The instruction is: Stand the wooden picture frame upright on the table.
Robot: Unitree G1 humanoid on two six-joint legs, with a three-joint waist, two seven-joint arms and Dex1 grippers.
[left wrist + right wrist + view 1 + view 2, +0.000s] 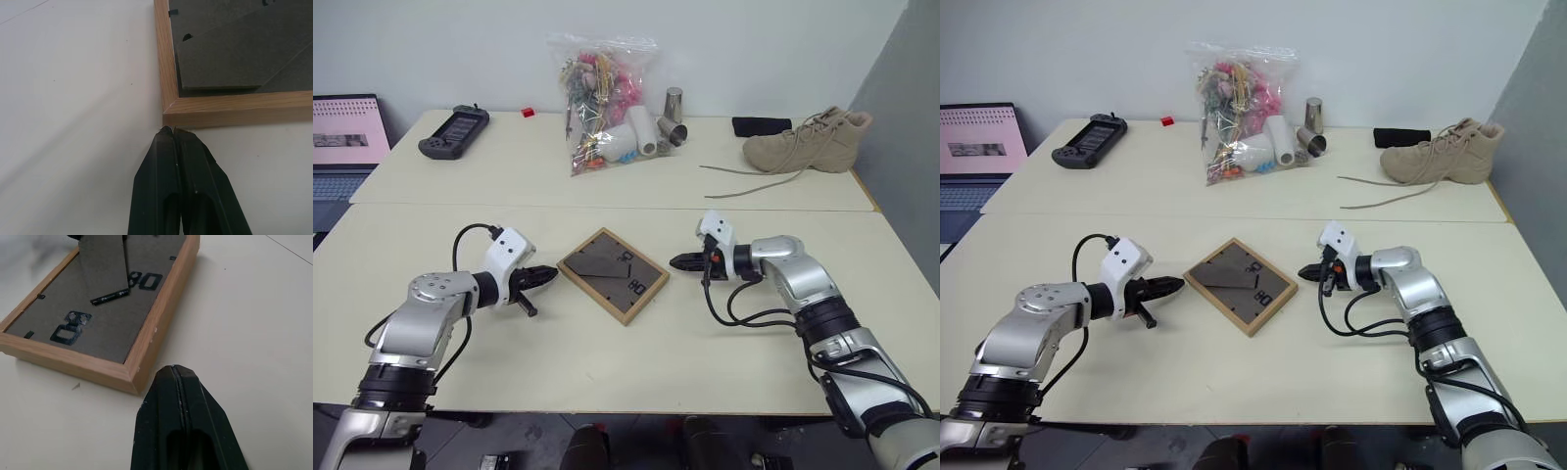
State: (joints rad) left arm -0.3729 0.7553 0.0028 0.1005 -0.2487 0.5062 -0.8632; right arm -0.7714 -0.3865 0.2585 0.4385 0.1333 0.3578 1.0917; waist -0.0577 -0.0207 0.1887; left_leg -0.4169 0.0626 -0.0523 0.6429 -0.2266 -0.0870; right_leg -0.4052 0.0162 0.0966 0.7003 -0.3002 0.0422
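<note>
The wooden picture frame (613,274) lies face down near the middle of the table's (607,362) near half, turned cornerwise, dark back panel up. My left claw (548,275) sits pressed together with its tip just beside the frame's left corner; my right claw (677,261) is likewise pressed together, near the right corner, holding nothing.

I judge the frame light and stiff, its wood rim the safe place to pinch, since the glass front could crack or slide on this smooth top.

The right wrist view shows the easel stand (103,269) and the metal hangers on the back; the left wrist view shows how near my tip stands to the corner.
</note>
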